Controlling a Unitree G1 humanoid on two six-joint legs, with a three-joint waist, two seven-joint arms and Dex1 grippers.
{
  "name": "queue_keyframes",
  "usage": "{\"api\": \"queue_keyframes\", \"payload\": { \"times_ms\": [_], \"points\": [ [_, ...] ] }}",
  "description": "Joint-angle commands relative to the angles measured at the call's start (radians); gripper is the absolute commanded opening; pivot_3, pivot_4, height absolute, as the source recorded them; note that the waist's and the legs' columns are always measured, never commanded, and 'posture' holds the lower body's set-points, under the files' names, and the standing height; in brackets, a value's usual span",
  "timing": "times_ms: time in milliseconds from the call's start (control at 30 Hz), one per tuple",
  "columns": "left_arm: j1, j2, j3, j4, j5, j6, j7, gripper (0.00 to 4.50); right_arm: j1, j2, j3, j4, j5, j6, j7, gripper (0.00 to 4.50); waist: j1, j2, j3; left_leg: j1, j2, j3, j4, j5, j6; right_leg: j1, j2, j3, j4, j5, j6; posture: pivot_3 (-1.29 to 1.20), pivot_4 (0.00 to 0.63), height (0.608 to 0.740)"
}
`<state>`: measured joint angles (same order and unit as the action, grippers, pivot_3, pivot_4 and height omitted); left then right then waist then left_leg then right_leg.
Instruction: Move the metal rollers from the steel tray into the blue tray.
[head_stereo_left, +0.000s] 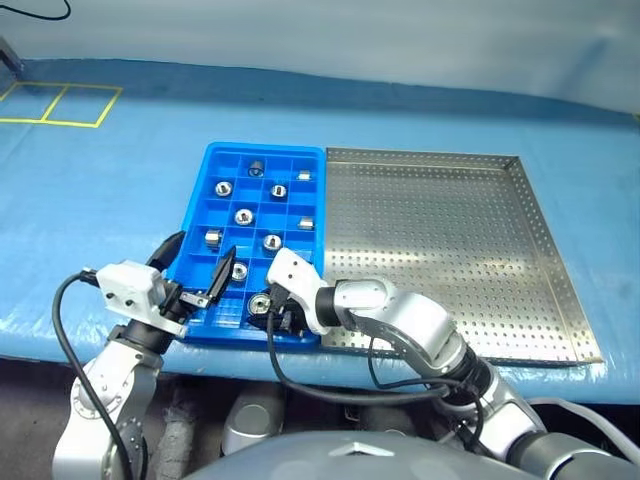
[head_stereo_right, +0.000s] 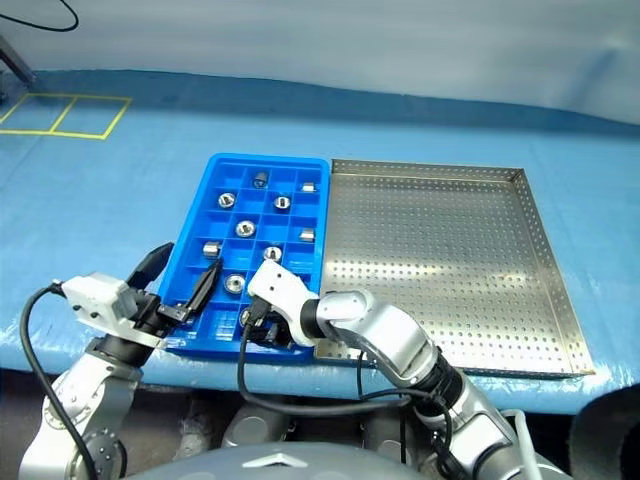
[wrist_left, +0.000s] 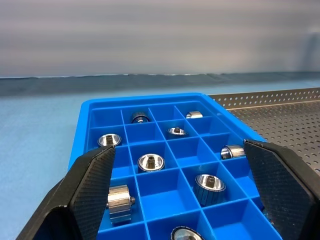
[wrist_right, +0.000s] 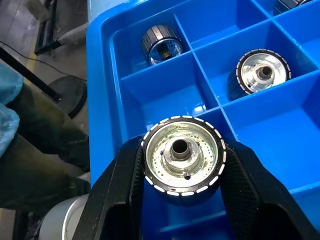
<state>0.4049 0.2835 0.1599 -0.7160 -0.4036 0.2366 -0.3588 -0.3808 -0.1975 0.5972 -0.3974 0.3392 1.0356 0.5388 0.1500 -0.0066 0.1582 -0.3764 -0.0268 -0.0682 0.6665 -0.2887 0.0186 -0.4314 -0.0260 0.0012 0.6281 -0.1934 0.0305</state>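
Right gripper (wrist_right: 182, 197) pinches a roller (wrist_right: 182, 155) over a near-edge cell of the blue tray (head_stereo_left: 196, 190); best lower it squarely inside the walls before releasing. Left gripper (wrist_left: 185, 185) hangs spread alongside. Steel tray (head_stereo_left: 440, 240) looks bare.

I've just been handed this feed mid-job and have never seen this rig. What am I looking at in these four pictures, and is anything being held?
It is a two-armed humanoid robot. The two wide pictures come from cameras in its head, looking down over its arms. The other two come from cameras on its wrists, looking along the black fingers.

On the blue-covered table lie a blue tray of small compartments and, touching its side, a steel tray with a perforated floor, which has nothing on it. Several metal rollers sit in the blue tray's compartments.

The right gripper is shut on one roller, over a compartment at the blue tray's near edge. The left gripper is open, holding nothing, at the tray's near left corner.
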Motion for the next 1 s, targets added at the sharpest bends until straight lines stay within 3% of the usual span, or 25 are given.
{"api": "queue_keyframes", "payload": {
  "times_ms": [33, 200, 233, 333, 600, 767, 1000],
  "points": [
    [-0.004, 0.008, -0.01, -0.046, -0.006, -0.013, -0.006, 4.5, 0.002, 0.023, 0.01, -0.003, 0.025, -0.007, 0.015, 1.8, 0.0, 0.0, 0.0, 0.0, 0.0, 0.0, 0.0, 0.0, 0.0, 0.0, 0.0, 0.0, 0.0, 0.0, 0.0, 0.36, 0.15, 0.74],
    [-0.018, 0.006, -0.018, -0.034, -0.006, -0.019, -0.008, 4.5, 0.015, 0.053, 0.026, 0.05, 0.031, -0.014, 0.031, 1.8, 0.0, 0.0, 0.0, 0.0, 0.0, -0.001, -0.001, 0.0, -0.001, 0.0, 0.0, -0.001, 0.0, 0.001, 0.0, 0.35, 0.15, 0.74],
    [-0.02, 0.003, -0.021, -0.031, -0.005, -0.021, -0.009, 4.5, 0.017, 0.053, 0.025, 0.069, 0.015, -0.019, 0.019, 2.53, 0.0, 0.0, 0.0, 0.0, 0.0, -0.001, -0.002, 0.0, -0.002, 0.0, 0.0, -0.001, 0.0, 0.001, -0.001, 0.35, 0.15, 0.74],
    [-0.023, 0.003, -0.031, -0.023, -0.008, -0.018, -0.017, 4.5, 0.026, 0.059, -0.01, 0.091, -0.009, -0.028, -0.02, 3.28, -0.004, 0.0, -0.001, 0.002, 0.0, -0.001, -0.003, 0.001, -0.004, 0.0, 0.001, -0.001, 0.0, 0.002, -0.003, 0.33, 0.15, 0.74],
    [-0.09, 0.022, -0.039, 0.004, -0.022, -0.004, -0.038, 4.5, 0.019, 0.047, -0.271, -0.051, 0.045, -0.03, -0.087, 3.28, -0.007, 0.0, -0.001, 0.0, 0.0, -0.007, -0.001, 0.004, -0.006, 0.002, 0.001, -0.006, 0.001, -0.001, -0.006, 0.28, 0.15, 0.74],
    [-0.172, -0.024, -0.06, 0.049, 0.051, -0.038, 0.033, 4.5, 0.084, 0.038, -0.539, -0.191, 0.118, -0.055, -0.143, 3.28, -0.012, 0.0, -0.001, 0.001, 0.0, -0.008, -0.001, 0.006, -0.005, 0.003, 0.001, -0.006, 0.001, 0.002, -0.003, 0.26, 0.15, 0.74],
    [-0.34, -0.12, -0.022, 0.179, 0.205, -0.07, 0.243, 4.5, 0.2, -0.028, -0.634, -0.264, 0.119, -0.104, -0.173, 3.28, -0.022, 0.0, -0.001, 0.0, 0.0, -0.007, -0.003, 0.006, -0.006, 0.002, 0.001, -0.005, 0.0, 0.007, -0.006, 0.25, 0.15, 0.74]
  ]
}}
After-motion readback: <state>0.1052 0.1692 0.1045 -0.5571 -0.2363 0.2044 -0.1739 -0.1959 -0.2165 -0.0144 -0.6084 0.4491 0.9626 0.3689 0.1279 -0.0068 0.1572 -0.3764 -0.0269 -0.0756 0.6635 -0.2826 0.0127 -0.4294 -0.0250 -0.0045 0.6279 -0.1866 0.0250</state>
